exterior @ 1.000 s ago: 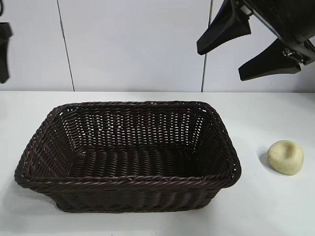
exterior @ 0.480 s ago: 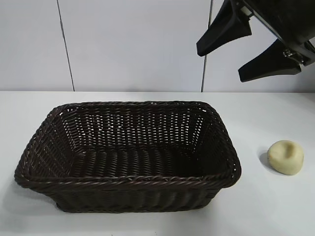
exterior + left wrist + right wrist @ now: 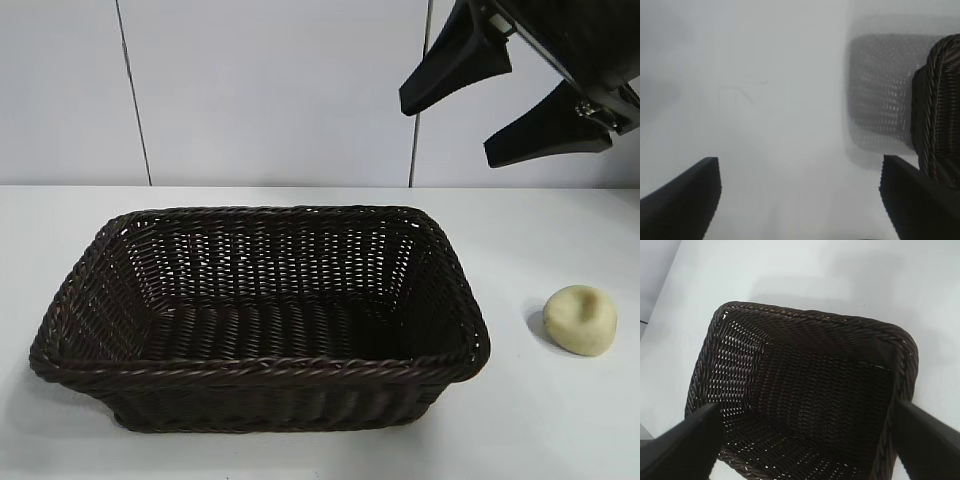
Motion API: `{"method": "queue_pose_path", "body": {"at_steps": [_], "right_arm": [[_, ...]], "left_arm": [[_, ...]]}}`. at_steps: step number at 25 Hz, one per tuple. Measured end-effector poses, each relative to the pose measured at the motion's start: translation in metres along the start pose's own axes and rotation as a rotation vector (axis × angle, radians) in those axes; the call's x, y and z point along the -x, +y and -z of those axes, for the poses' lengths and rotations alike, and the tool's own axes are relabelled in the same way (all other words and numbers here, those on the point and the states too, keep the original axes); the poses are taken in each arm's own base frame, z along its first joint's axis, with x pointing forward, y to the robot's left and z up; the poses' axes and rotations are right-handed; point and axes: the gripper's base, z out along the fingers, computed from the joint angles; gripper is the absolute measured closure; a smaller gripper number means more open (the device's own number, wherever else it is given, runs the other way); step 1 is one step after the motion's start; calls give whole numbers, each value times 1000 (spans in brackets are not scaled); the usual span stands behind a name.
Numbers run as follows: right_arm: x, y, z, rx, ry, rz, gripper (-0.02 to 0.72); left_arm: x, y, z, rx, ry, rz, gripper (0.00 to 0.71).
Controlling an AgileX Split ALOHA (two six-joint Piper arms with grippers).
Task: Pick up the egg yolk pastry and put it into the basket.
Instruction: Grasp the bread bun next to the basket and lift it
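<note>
Pastry waiting outside the basket

My right claw (image 3: 505, 95) hangs wide and empty at one o'clock above the basket (image 3: 260, 370); the pastry (image 3: 581, 319) sits at three o'clock, untouched.

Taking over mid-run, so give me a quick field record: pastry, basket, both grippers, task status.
pastry: egg yolk pastry on the table, right of the basket, apart from it
basket: basket empty, upright
right gripper: right gripper open, empty, high above the basket
left gripper: left gripper open, empty, beside the basket's outer wall
status: pastry not yet picked up
</note>
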Motion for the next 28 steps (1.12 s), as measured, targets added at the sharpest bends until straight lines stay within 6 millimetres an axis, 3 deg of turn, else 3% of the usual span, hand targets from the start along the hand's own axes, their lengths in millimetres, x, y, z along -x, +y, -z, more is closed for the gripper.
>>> {"method": "queue_pose_path", "body": {"at_steps": [7, 13, 28], "right_arm": [[0, 0, 0, 2, 2, 0, 50], [0, 0, 0, 0, 4, 2, 50], [-1, -1, 0, -11, 14, 1, 50]], "left_arm": [[-75, -3, -17, 2, -42, 0, 83], [-113, -5, -33, 7, -130, 2, 83], [-125, -5, -29, 10, -210, 1, 83]]}}
